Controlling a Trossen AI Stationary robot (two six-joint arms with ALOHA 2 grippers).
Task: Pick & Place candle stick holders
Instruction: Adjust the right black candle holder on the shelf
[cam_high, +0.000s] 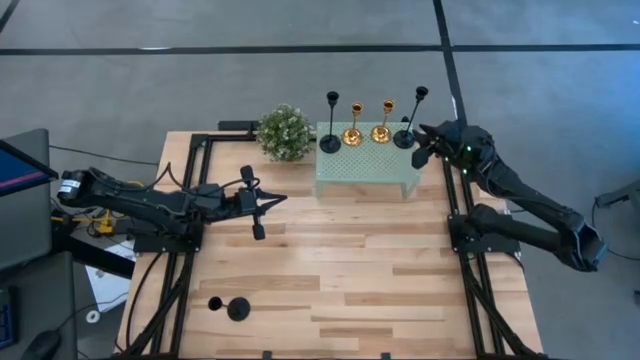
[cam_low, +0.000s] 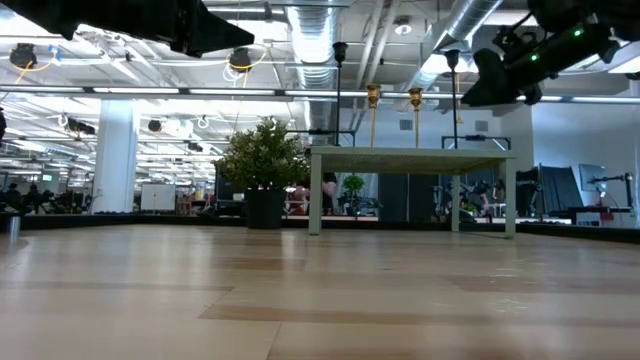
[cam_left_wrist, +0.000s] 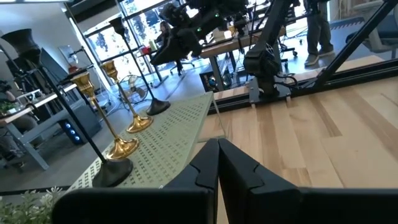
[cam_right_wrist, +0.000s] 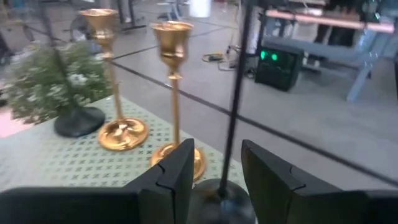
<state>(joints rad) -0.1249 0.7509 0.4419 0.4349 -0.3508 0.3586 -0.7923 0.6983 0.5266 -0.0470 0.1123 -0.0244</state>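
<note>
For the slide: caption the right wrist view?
Right gripper open around a black holder's stem, gold holders behind.

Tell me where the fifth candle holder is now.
In the high view, a black candle holder lies on its side on the table's near-left corner, far from the green stand.

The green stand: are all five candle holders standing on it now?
No: the green stand carries four holders, and one black holder lies on the table near the front.

Four upright candle stick holders (cam_high: 367, 127) on the stand, black outermost, gold between; one black holder (cam_high: 229, 307) lying near the table's front-left
</note>
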